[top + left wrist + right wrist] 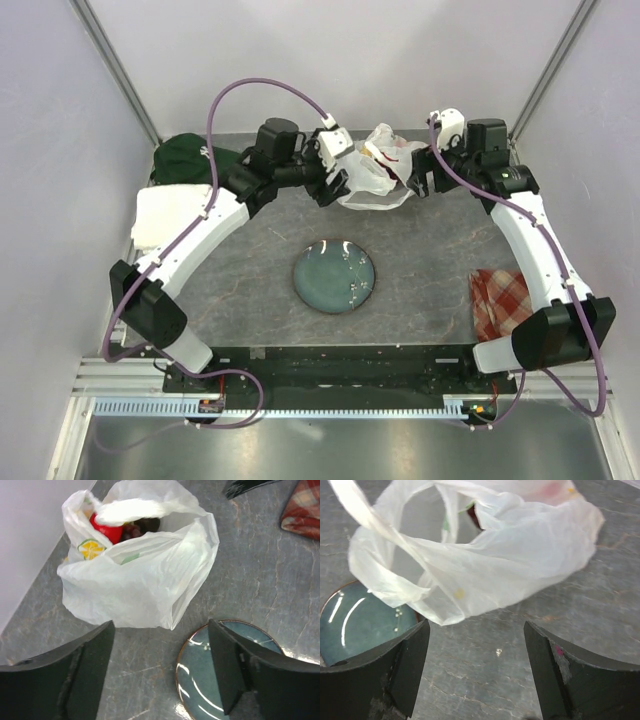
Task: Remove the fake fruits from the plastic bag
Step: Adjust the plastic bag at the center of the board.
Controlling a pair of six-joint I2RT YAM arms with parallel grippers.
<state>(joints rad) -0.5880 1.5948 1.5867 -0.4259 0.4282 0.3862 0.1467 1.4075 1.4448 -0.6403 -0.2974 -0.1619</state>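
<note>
Grey marbled table surface (240, 275), closed in by pale walls at the far, left and right sides. Plastic bag (378, 178) lying near the far edge, slightly right of centre, crumpled, mouth gaping, one handle loop standing up in the right wrist view. Fake fruits (122, 531) seen inside the bag: red apple (104, 529) and dark grape bunch (134, 530) visible through the mouth from the left wrist view; yellow and green shapes showing faintly through the film, not identifiable. Something dark red also glimpsed in the mouth from the right wrist view, kind not determinable. Left gripper (333, 186) at the bag's left side, jaws spread wide, nothing between them; fingertips (106, 630) just beside the bag's lower fold, contact not confirmed. Right gripper (418, 180) at the bag's right side, jaws likewise spread wide and holding nothing; fingertips (422, 630) just short of the bag, bare surface between them. Round teal plate (335, 277) at the middle of the surface, well apart from the bag toward the near edge, its glaze catching the light, rim visible in both wrist views. Red checked cloth (500, 302) bunched against the right edge, toward the near corner. Dark green cap (185, 158) in the far left corner, with a folded white cloth (165, 215) just beside it along the left edge.
</note>
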